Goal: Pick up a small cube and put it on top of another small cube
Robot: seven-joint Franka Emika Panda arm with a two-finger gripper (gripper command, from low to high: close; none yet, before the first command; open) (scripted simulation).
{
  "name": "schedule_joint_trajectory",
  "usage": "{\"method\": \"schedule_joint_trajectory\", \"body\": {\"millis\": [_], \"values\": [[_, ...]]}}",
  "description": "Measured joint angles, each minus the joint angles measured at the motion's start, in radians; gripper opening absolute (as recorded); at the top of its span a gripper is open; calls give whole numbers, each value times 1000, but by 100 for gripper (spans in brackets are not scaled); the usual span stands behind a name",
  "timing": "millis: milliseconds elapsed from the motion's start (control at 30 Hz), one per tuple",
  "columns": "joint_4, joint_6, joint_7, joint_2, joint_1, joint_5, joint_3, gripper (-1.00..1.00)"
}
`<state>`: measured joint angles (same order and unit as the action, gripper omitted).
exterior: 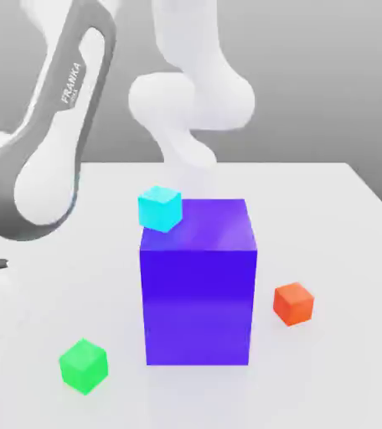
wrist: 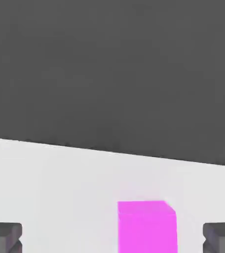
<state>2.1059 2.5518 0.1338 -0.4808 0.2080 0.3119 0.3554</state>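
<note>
Two wide-spread fingertips (wrist: pixel 4 236) flank the small bright magenta cube (wrist: pixel 146 227), seated toward three o'clock; centring is advised before the gripper (wrist: pixel 112 237) is closed.

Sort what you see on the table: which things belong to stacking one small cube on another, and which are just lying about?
Belong to the job:
magenta cube
pincer, open, with the magenta cube between its fingers
green cube, possibly the base

Lying about:
big blue block
cyan cube
orange cube
</note>
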Motion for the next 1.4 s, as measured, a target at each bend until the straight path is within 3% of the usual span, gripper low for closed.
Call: {"method": "schedule_joint_trajectory", "body": {"millis": [100, 133, 333, 500, 1400], "values": [[-26, 69, 43, -109, 40, 44, -39, 0], [-35, 92, 54, -141, 52, 57, -54, -100], [-39, 101, 60, -156, 59, 66, -62, -100], [-3, 10, 9, -32, 9, 6, 1, -100], [341, 22, -1424, 190, -551, -37, 402, -100]]}}
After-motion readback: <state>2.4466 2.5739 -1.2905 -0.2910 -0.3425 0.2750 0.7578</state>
